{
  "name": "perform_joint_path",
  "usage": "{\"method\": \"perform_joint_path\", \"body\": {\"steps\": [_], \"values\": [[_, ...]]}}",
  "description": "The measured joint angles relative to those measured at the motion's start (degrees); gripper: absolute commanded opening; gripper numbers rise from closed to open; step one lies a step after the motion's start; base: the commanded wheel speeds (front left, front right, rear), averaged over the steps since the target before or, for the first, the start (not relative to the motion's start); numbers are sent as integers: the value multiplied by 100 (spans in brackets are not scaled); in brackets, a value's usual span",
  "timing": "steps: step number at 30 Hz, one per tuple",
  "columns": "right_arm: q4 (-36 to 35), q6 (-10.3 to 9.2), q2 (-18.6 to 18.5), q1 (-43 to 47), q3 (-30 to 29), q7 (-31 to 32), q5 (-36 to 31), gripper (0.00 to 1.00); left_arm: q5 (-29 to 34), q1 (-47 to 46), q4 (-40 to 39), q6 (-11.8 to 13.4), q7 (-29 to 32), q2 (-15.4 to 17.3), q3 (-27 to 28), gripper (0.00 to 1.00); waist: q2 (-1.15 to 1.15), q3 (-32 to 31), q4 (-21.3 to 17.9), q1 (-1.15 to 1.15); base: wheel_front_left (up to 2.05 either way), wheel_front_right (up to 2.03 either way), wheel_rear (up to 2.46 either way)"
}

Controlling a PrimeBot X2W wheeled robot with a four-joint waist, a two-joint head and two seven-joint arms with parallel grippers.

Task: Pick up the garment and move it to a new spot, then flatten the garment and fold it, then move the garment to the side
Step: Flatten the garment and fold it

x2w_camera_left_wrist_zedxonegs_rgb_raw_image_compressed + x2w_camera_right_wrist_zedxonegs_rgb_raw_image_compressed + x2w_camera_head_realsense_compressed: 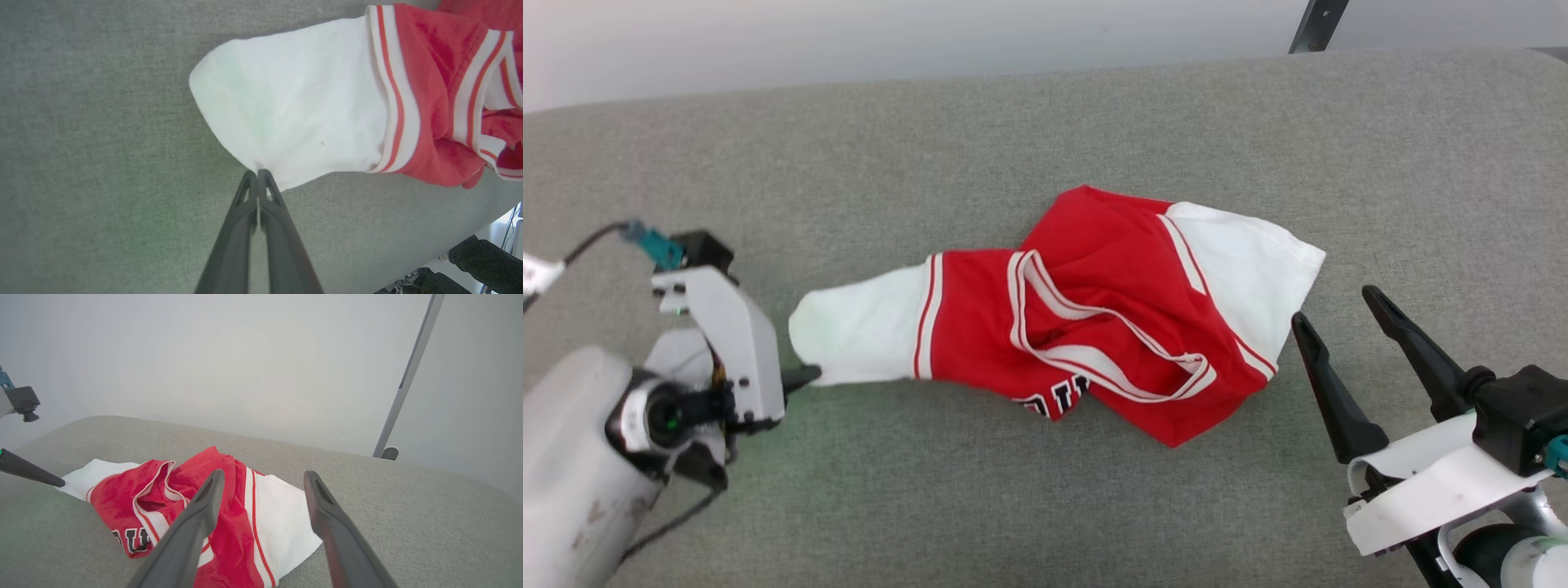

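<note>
The garment (1111, 327) lies crumpled on the grey padded surface (1013, 122). It is red with white sleeves, striped trim and some black lettering at its near edge. One white sleeve (306, 102) stretches toward my left gripper (257, 172), whose fingertips are pressed together on the sleeve's edge. That gripper (809, 376) sits at the sleeve's lower left corner. To the right of the garment (229, 506), my right gripper (1333, 305) hovers open and holds nothing. Its fingers (264, 473) point over the other white sleeve.
The grey surface stretches wide around the shirt. A pale wall runs behind it, with a dark slanted pole (1315, 24) at the back right. Past the surface's edge in the left wrist view there is something dark (482, 257) on the floor.
</note>
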Motion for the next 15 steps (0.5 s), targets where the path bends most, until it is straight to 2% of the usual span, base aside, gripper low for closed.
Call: {"method": "perform_joint_path", "body": {"steps": [3,7,8,9,10,15], "values": [[38,0,-10,19,-56,35,0,100,5,243,-166,164,-179,100,43,0,0,-23,0,0,0,0,0],[132,0,-63,29,-144,90,20,100,-15,448,-315,207,-422,94,119,0,0,-65,8,0,0,0,0],[162,0,-76,33,-171,92,42,100,-31,488,-330,202,-498,80,155,11,0,-76,11,0,0,0,0],[211,0,-83,38,-210,125,68,100,-45,517,-348,171,-587,65,179,47,0,-90,16,0,0,0,0],[268,0,-108,48,-232,177,69,100,-46,550,-379,164,-727,38,224,100,0,-106,22,0,0,0,0],[527,0,-294,111,-303,471,107,100,-132,886,-520,45,-1441,-141,486,100,0,-235,64,0,0,0,0]]}}
